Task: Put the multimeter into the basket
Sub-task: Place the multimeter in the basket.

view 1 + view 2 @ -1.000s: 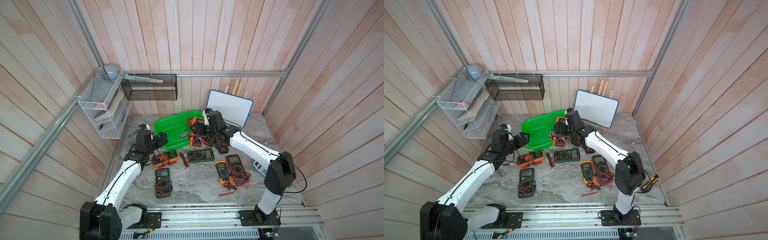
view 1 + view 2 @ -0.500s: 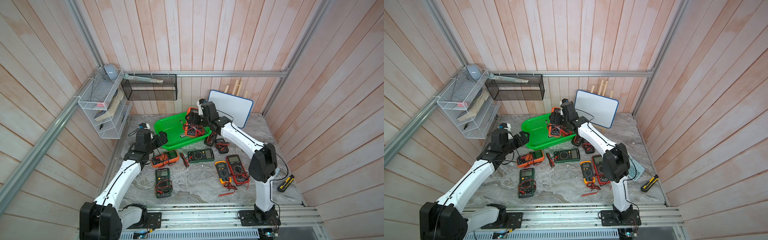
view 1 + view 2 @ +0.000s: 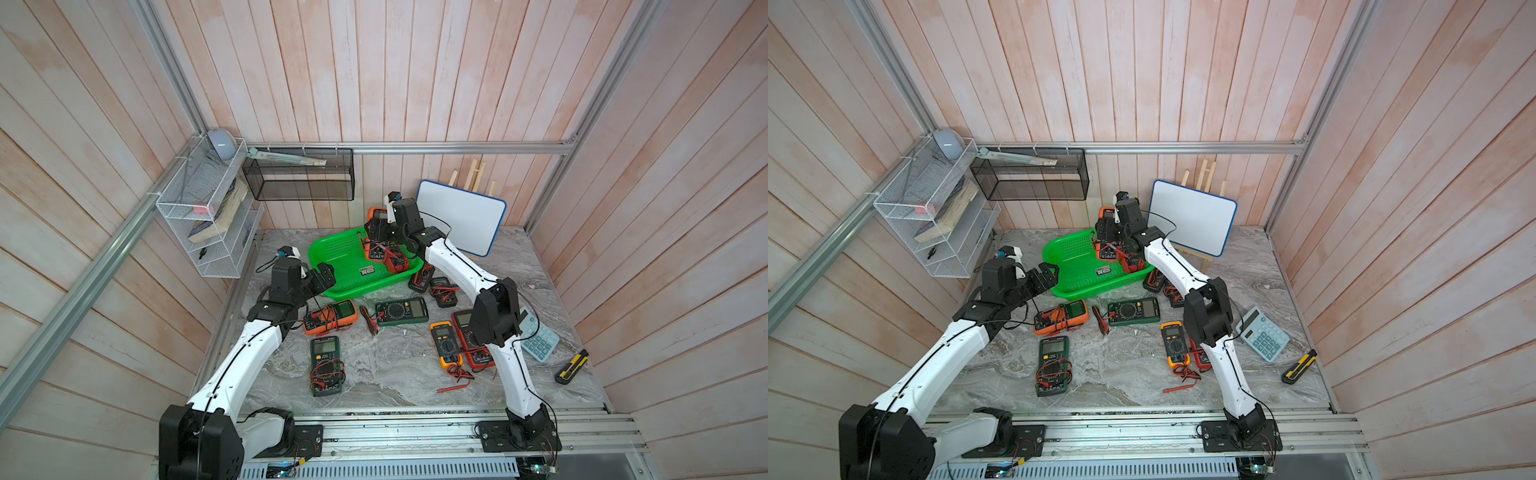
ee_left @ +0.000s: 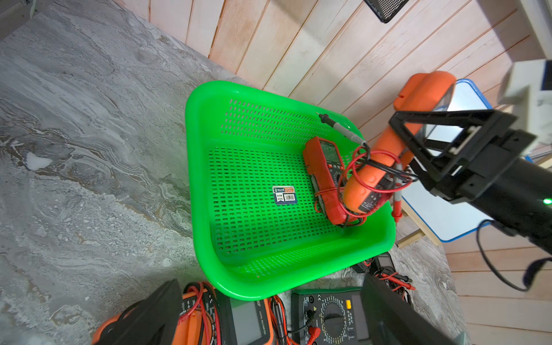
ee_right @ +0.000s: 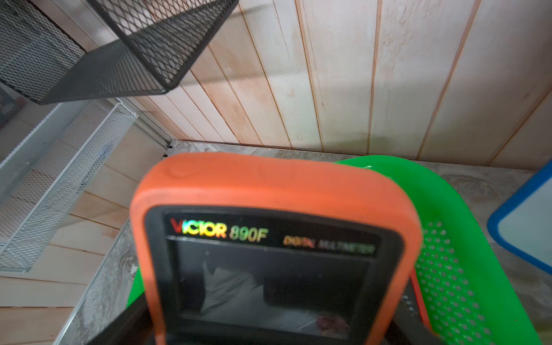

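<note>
The green basket (image 3: 340, 257) (image 3: 1073, 257) (image 4: 254, 209) stands at the back of the table. My right gripper (image 3: 380, 235) (image 3: 1111, 232) is shut on an orange multimeter (image 3: 376, 214) (image 3: 1105, 212) (image 4: 385, 149) (image 5: 268, 191). It holds the multimeter nearly upright over the basket's far right corner, red and black leads wrapped round it. The lower end hangs just over a red multimeter (image 3: 395, 264) (image 4: 324, 176) lying inside the basket; contact cannot be told. My left gripper (image 3: 320, 278) (image 3: 1042, 280) (image 4: 268, 322) hovers open and empty by the basket's near left corner.
Several multimeters lie on the table: orange (image 3: 330, 318), green (image 3: 401, 311), dark green (image 3: 326, 365), yellow (image 3: 444, 345), red (image 3: 467, 332), black (image 3: 422, 278). A whiteboard (image 3: 461, 218) leans to the right of the basket. A calculator (image 3: 540, 340) and utility knife (image 3: 572, 366) lie at the right. A black mesh bin (image 3: 299, 178) and white rack (image 3: 203, 216) hang on the wall.
My right arm has carried the orange multimeter left and back, from the basket's right edge to above its far right corner. The left arm has stayed still.
</note>
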Controlling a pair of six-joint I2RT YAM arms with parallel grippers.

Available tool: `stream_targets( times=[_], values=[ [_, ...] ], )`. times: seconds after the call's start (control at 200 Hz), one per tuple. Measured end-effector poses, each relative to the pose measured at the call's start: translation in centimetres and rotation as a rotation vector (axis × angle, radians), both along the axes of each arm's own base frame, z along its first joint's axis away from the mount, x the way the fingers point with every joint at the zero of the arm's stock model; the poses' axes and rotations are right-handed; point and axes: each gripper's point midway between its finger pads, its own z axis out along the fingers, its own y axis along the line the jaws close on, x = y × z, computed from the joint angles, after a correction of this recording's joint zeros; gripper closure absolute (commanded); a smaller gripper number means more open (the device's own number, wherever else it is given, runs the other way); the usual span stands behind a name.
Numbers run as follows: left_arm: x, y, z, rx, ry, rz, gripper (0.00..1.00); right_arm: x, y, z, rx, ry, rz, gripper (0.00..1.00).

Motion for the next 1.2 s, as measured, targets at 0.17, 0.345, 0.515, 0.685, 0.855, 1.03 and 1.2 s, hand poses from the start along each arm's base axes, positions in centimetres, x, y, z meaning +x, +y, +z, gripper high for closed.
stream_targets(
  times=[0.17, 0.345, 0.515, 0.685, 0.855, 1.03, 1.2],
  values=[
    [0.0, -0.1, 0.0, -0.003, 0.001, -0.005, 0.00, 0.8, 0.7, -2.9, -0.073, -0.019, 0.041, 0.61],
    [-0.1, -0.3, 0.0, -0.010, 0.002, -0.015, 0.00, 1.1, 0.9, -5.6, -0.145, -0.022, 0.079, 0.60],
    [-0.1, -0.4, 0.0, -0.016, 0.002, -0.021, 0.00, 0.6, 1.2, -7.8, -0.202, -0.005, 0.112, 0.59],
    [-0.1, -0.6, 0.0, -0.025, 0.004, -0.025, 0.00, -0.6, 2.0, -8.8, -0.254, 0.005, 0.142, 0.56],
    [-0.1, -0.8, 0.1, -0.038, 0.004, -0.032, 0.00, -1.6, 2.3, -9.6, -0.312, 0.013, 0.145, 0.52],
    [0.0, -0.9, 0.3, -0.052, -0.003, -0.032, 0.00, -1.9, 1.5, -10.9, -0.380, 0.027, 0.108, 0.19],
    [0.2, -1.2, 0.3, -0.069, -0.006, -0.039, 0.00, -1.6, 0.5, -11.4, -0.431, 0.024, 0.062, 0.04]
  ],
)
